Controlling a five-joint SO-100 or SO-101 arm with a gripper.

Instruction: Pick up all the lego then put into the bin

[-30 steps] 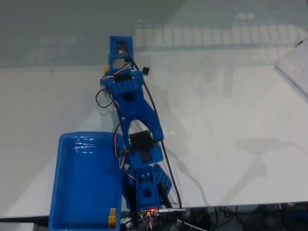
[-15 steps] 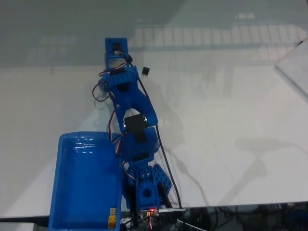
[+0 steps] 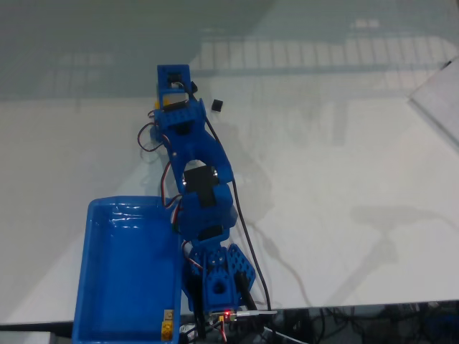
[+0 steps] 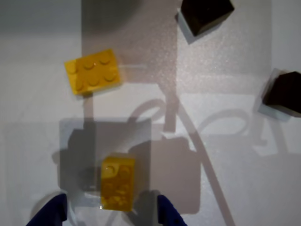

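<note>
- The blue bin sits on the white counter, one yellow brick inside
- The claw is apart around a yellow lego
- Another yellow lego and two black ones lie on the counter

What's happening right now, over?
Gripper open, hovering over a yellow lego. Second yellow and two black on table. Bin waiting. Nothing blocking.

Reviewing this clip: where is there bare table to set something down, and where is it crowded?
Free: the wide white table right of the arm in the fixed view, up to the paper at the right edge. Crowded: under the gripper, where two yellow lego and two black ones cluster. The bin is mostly bare.
</note>
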